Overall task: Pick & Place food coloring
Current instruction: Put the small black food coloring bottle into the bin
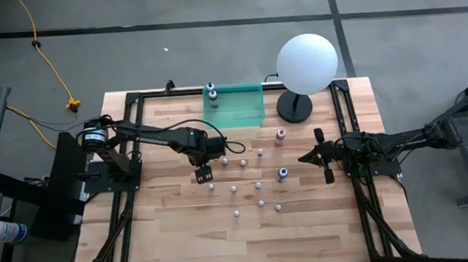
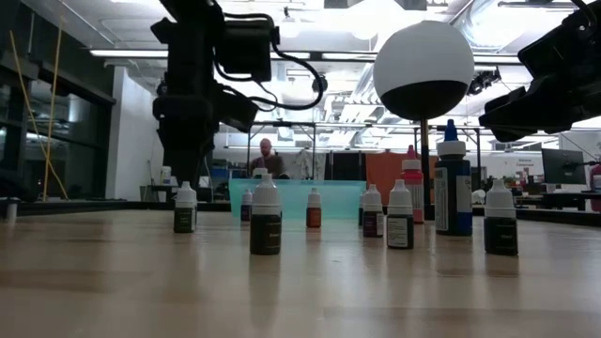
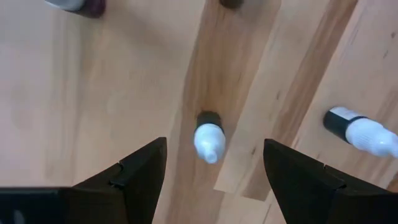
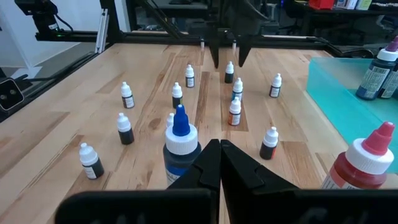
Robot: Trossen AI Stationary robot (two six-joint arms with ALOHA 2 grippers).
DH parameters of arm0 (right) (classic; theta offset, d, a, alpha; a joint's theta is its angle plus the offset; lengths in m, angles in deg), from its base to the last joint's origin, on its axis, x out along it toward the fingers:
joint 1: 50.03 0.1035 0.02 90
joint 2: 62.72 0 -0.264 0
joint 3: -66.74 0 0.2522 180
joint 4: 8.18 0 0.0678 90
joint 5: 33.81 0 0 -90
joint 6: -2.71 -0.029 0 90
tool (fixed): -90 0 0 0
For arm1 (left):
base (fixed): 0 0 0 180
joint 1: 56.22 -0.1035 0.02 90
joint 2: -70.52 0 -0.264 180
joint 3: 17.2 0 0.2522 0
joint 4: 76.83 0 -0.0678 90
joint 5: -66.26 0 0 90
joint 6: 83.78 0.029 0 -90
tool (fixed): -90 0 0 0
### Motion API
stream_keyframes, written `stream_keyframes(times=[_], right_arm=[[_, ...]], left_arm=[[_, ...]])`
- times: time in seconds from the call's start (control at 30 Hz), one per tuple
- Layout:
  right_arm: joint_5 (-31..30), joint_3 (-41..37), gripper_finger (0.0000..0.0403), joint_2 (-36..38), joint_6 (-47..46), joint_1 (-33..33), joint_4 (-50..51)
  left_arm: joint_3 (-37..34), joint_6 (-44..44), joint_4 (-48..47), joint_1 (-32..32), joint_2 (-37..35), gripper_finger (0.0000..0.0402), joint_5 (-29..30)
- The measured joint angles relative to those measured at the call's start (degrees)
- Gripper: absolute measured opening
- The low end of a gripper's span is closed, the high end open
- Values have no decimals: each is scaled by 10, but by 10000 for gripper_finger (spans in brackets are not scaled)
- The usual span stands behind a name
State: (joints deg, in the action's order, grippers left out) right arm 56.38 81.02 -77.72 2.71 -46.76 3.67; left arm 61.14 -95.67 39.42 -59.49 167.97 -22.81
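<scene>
The left gripper [image 3: 214,180] hung partly open, holding nothing, right above a tiny white-capped plastic bottle [image 3: 208,138] standing between its jaws. It looked ready to drop and squeeze. The right gripper [image 4: 220,163] waited, shut and empty.

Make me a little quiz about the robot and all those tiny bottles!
1. True or false: the left claw is open above a small bottle.
2. What stands inside the teal tray? A) bottles B) a lamp C) nothing
3. Fill in: the right claw is ____.

Key: 1 true. 2 A, two bottles stand in one corner. 3 shut, holding nothing.
</scene>
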Motion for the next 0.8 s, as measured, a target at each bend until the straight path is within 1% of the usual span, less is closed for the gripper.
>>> stream_keyframes(times=[0.2,0.3,0.4,0.63,0.8], right_arm=[[0,0,0,0,0,0,0],[0,0,0,0,0,0,0],[0,0,0,0,0,0,0],[0,0,0,0,0,0,0],[0,0,0,0,0,0,0]], left_arm=[[0,0,3,-1,8,259,-5],[1,0,6,0,11,251,-5],[0,0,5,0,11,228,-5],[0,0,6,-1,11,159,-4],[0,0,6,-1,11,121,-4]])
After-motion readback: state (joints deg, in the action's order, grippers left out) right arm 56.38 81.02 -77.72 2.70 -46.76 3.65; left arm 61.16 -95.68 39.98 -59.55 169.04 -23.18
